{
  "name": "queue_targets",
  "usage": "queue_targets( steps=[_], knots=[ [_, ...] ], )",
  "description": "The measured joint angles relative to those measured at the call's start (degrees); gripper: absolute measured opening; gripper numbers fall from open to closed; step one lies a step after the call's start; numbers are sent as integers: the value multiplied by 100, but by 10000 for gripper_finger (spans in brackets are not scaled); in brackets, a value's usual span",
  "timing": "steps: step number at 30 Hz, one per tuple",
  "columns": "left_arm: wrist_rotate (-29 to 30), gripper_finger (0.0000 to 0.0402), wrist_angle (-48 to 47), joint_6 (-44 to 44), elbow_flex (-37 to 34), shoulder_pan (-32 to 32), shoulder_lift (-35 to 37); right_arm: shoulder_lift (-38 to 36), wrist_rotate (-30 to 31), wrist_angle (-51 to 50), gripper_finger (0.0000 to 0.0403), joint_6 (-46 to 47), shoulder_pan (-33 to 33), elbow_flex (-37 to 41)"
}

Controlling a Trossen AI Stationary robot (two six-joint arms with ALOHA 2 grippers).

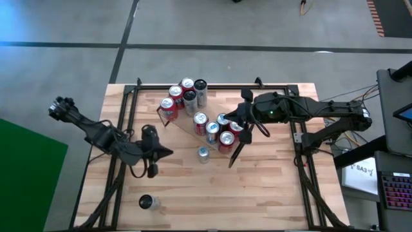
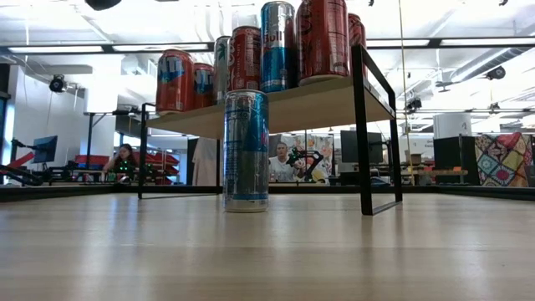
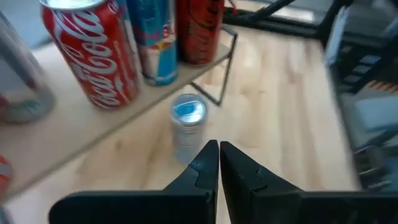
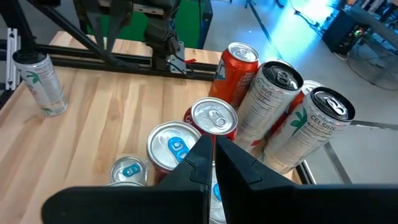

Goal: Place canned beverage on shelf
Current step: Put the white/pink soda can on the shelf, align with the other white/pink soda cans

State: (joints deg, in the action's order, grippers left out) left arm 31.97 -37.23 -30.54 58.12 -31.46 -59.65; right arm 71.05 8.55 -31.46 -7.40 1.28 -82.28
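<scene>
High view: the shelf (image 1: 193, 124) carries two clusters of cans. One slim can (image 1: 203, 154) stands on the table (image 1: 270, 187) just in front of it, and another can (image 1: 147, 202) stands well apart near the front left corner. The left gripper (image 1: 165, 152) is near the slim can, fingers pressed together and holding nothing. The right gripper (image 1: 235, 154) hangs over the shelf's right cluster, also clenched empty.

Low view: the slim can (image 2: 246, 150) stands upright on the table before the loaded shelf (image 2: 292, 104); no gripper shows.

Left wrist view: the closed left gripper (image 3: 219, 149) points at the slim can (image 3: 187, 124), apart from it.

Right wrist view: the shut right gripper (image 4: 210, 144) hovers above the shelved cans (image 4: 249, 118).

The step looks like the approach to a pickup. The left fingers would need to spread, then straddle the slim can.
</scene>
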Motion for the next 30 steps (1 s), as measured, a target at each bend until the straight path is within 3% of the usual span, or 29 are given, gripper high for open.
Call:
queue_targets(
  steps=[10, 17, 22, 30],
  knots=[
    [-701, 0, -1029, -1818, 643, -222, -382, 0, 1, 1, 9, -16, -2, 3],
    [-1321, 0, -2466, -3172, 1563, -700, -1320, 70, 1, 0, 9, 63, -2, 17],
    [-1407, 0, -3645, -3837, 2351, -1158, -2089, 122, -1, -25, 9, 77, -2, 22],
    [-1650, 5, -4424, -4574, 3542, -1437, -3000, 149, -1, -185, 9, 98, -2, 22]
  ],
)
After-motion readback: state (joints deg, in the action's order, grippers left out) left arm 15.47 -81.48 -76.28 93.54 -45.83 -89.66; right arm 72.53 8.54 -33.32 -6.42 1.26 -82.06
